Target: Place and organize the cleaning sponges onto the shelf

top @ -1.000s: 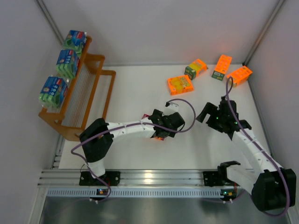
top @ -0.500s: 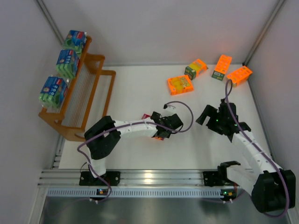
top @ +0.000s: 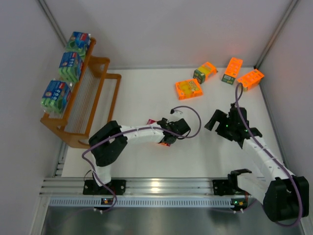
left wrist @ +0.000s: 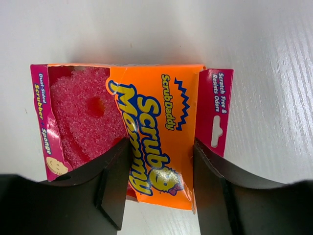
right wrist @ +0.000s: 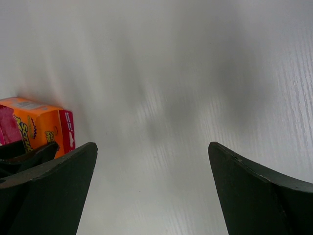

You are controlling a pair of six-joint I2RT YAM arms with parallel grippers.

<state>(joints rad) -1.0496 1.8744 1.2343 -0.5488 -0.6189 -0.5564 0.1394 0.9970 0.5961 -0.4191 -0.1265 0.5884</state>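
Observation:
An orange sponge pack point(left wrist: 146, 107) with pink end flaps lies on the white table at mid-table, and my left gripper point(left wrist: 161, 142) is shut on it, one finger against each long side. From above, that gripper point(top: 165, 136) covers most of the pack point(top: 164, 143). The same pack point(right wrist: 39, 125) shows at the left of the right wrist view. My right gripper point(right wrist: 151, 147) stands open over bare table, also seen from above point(top: 221, 122). The orange shelf point(top: 93, 98) stands at the far left with three blue-green packs point(top: 70, 66) on its top tier.
Several more orange packs lie at the back right: one flat point(top: 189, 88), one beside it point(top: 205, 72), and two near the right wall point(top: 233, 70) point(top: 251, 79). The shelf's lower tiers hold nothing. Grey walls close in on both sides.
My left gripper has dropped onto the orange pack and its jaws have closed in from wide open to the pack's sides. The right arm has barely moved.

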